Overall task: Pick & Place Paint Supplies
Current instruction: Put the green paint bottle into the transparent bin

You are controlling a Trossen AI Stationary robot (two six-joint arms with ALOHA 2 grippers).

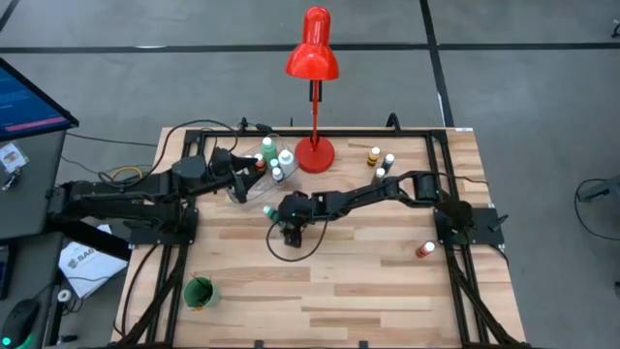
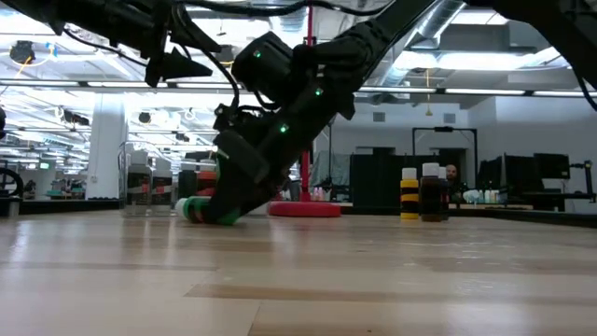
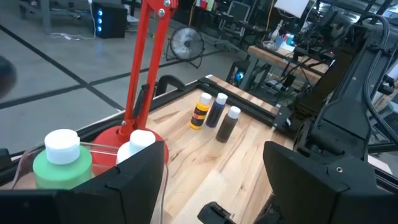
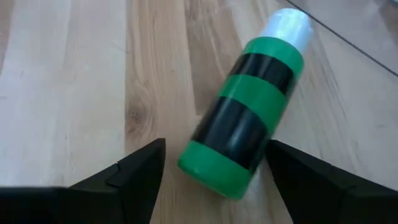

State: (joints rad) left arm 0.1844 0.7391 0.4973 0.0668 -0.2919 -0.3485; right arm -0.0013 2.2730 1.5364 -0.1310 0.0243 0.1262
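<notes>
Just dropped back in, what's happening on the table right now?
The right end effector is low over the table with its fingers open on either side of a green-and-black striped paint bottle lying on its side, not gripped yet. The left end effector, also open, hangs by the clear container of bottles beside the red lamp.

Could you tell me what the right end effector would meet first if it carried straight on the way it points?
Most likely the green-and-black striped bottle lying on the table, between the open right end effector's fingers.

A green bottle [image 4: 244, 115] (black-banded, white-capped) is laid on its side on the wood; other small bottles [image 1: 380, 160] are stood upright near the far edge.
</notes>
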